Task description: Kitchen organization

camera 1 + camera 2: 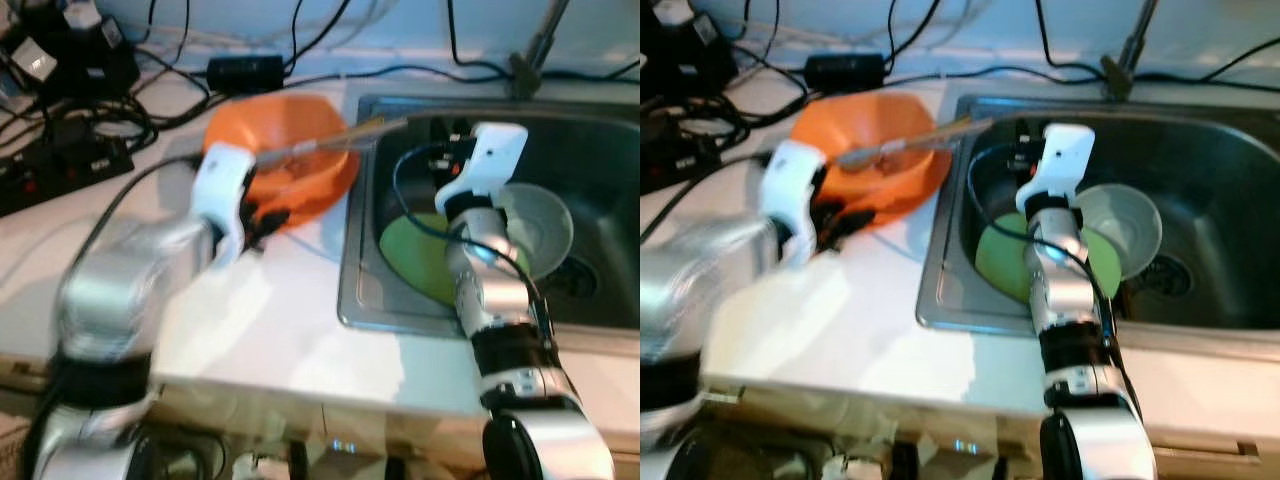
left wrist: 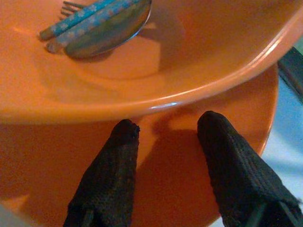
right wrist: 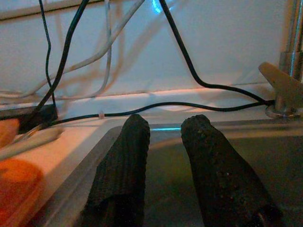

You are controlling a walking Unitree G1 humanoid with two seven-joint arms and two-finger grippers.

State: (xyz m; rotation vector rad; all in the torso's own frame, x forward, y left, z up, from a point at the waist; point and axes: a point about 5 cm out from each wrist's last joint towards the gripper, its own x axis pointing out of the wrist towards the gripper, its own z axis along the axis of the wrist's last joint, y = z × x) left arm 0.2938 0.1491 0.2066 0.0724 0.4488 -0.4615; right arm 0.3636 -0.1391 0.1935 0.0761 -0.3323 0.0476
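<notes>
Orange bowl (image 1: 290, 160) on white countertop (image 1: 250, 320), just left of sink (image 1: 600, 150), tilted, resting on orange plate (image 2: 199, 156) beneath it. Inside bowl: spoon (image 2: 111, 28), fork and pair of chopsticks with pale blue patterned ends, lying side by side; long handles projecting over bowl rim toward sink edge. Left gripper (image 2: 165, 135) at near rim of bowl, fingers (image 2: 113, 175) parted, one to each side above plate surface, just under bowl's outer wall; nothing clasped between them. Left arm (image 1: 130, 290) silver, reaching in from lower left, white wrist housing close against bowl.

Right gripper (image 3: 165, 127) held over sink basin, fingers (image 3: 123, 170) spread with a clear gap, empty, pointing toward back wall. Right arm (image 1: 500, 300) rising from lower right, white wrist housing above basin. Within sink: green plate (image 1: 415, 255) on basin floor, translucent grey bowl (image 1: 545, 225) beside it toward drain, partly overlapping. Faucet base (image 3: 284, 90) on rear sink ledge. Black cables (image 3: 189, 71) and white cable (image 3: 109, 38) along back wall; black power strip (image 1: 60, 165) and adapters (image 1: 245, 70) on countertop, behind and left of orange bowl.
</notes>
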